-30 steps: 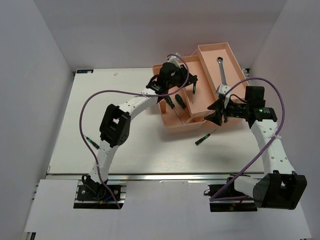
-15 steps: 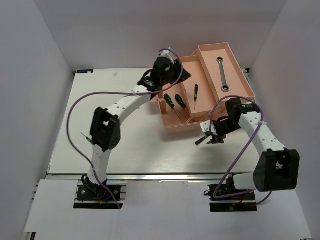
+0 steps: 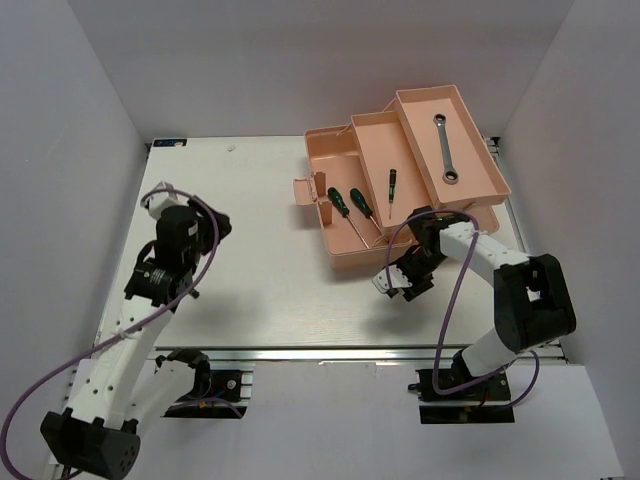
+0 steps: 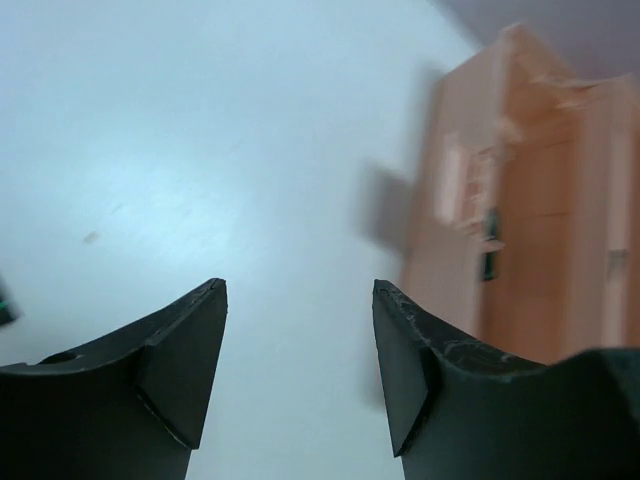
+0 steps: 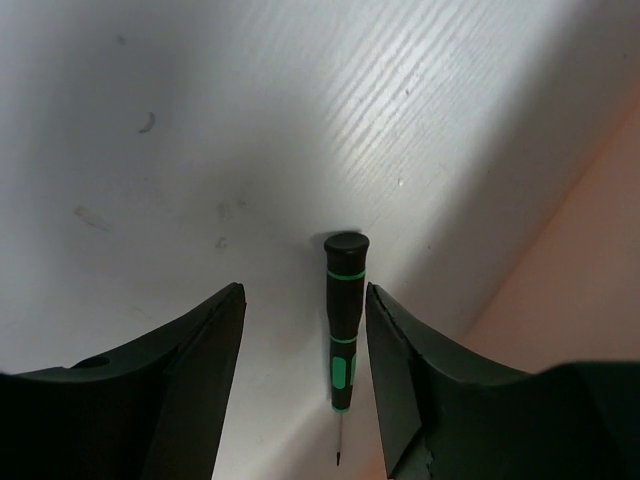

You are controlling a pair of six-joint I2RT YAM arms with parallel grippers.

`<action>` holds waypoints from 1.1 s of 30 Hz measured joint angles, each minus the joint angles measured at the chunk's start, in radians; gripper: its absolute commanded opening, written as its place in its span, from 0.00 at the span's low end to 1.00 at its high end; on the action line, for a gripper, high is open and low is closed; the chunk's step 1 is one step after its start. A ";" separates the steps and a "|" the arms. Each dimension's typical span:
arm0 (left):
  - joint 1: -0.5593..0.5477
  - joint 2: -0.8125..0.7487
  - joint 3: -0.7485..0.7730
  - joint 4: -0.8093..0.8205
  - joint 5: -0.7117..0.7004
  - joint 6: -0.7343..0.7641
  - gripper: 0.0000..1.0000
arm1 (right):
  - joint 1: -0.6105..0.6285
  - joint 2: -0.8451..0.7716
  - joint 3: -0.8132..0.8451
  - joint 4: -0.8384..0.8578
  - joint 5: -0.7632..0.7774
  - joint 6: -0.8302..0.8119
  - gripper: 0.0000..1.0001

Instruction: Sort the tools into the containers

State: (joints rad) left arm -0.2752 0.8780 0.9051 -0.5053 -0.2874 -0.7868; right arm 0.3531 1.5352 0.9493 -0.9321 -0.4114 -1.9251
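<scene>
Salmon-pink plastic toolbox (image 3: 350, 260) sitting at far right of white table (image 3: 250, 230). Silver ring-ended wrench (image 3: 446, 150) lying in rightmost, rearmost tray. Thin dark-handled screwdriver (image 3: 392, 190) lying in middle tray. Pair of green-handled screwdrivers (image 3: 338, 203) lying side by side in left tray. Black-and-green-handled screwdriver (image 5: 342, 325) lying on table just before toolbox, between fingers of right gripper (image 5: 303, 290).

The left arm (image 3: 120, 340) rises along the left of the overhead view, the left gripper (image 4: 300, 290) with fingers spread wide, empty. The right gripper (image 5: 303, 290), centre right, points downward, fingers apart.
</scene>
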 measured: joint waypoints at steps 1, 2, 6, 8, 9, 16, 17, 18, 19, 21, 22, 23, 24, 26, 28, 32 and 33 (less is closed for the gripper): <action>0.004 -0.025 -0.033 -0.039 -0.017 -0.004 0.70 | 0.003 0.013 -0.002 0.019 0.014 0.009 0.57; 0.007 -0.038 -0.062 -0.075 -0.029 -0.006 0.72 | 0.005 0.025 -0.003 0.039 0.028 0.017 0.57; 0.029 -0.014 -0.134 -0.164 -0.053 -0.007 0.77 | 0.010 0.068 -0.004 0.098 0.079 0.055 0.56; 0.056 0.026 -0.140 -0.193 -0.053 -0.002 0.78 | 0.015 0.084 -0.008 0.125 0.103 0.072 0.55; 0.078 0.048 -0.140 -0.196 -0.052 0.002 0.79 | 0.018 0.090 -0.012 0.140 0.112 0.083 0.53; 0.346 0.189 -0.140 -0.174 0.055 0.093 0.81 | 0.045 0.094 -0.016 0.159 0.155 0.148 0.18; 0.379 0.201 -0.140 -0.167 0.064 0.103 0.81 | 0.047 0.090 -0.018 0.165 0.156 0.153 0.09; 0.404 0.211 -0.140 -0.161 0.066 0.113 0.81 | 0.047 0.084 -0.024 0.173 0.155 0.158 0.05; 0.418 0.219 -0.140 -0.156 0.070 0.121 0.81 | 0.047 0.077 -0.031 0.179 0.153 0.161 0.02; 0.434 0.236 -0.145 -0.132 0.087 0.133 0.81 | 0.047 0.062 -0.045 0.181 0.141 0.162 0.00; 0.439 0.245 -0.151 -0.119 0.095 0.136 0.81 | 0.047 0.055 -0.050 0.176 0.132 0.161 0.00; 0.447 0.253 -0.161 -0.098 0.106 0.138 0.81 | 0.048 0.050 -0.053 0.161 0.114 0.161 0.00; 0.457 0.262 -0.176 -0.077 0.115 0.142 0.81 | 0.048 0.047 -0.053 0.139 0.093 0.161 0.00; 0.474 0.291 -0.201 -0.052 0.124 0.148 0.81 | 0.048 0.034 -0.043 0.066 0.038 0.161 0.00; 0.490 0.332 -0.214 -0.035 0.133 0.156 0.81 | 0.048 0.022 0.001 -0.022 -0.032 0.166 0.00; 0.507 0.391 -0.217 -0.008 0.138 0.172 0.81 | 0.048 0.012 0.206 -0.176 -0.221 0.208 0.00; 0.509 0.395 -0.217 -0.006 0.137 0.177 0.81 | 0.048 0.013 0.272 -0.201 -0.274 0.241 0.00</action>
State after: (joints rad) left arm 0.2340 1.2728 0.6884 -0.5117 -0.1501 -0.6102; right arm 0.4015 1.5478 1.2213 -1.1328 -0.6853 -1.6840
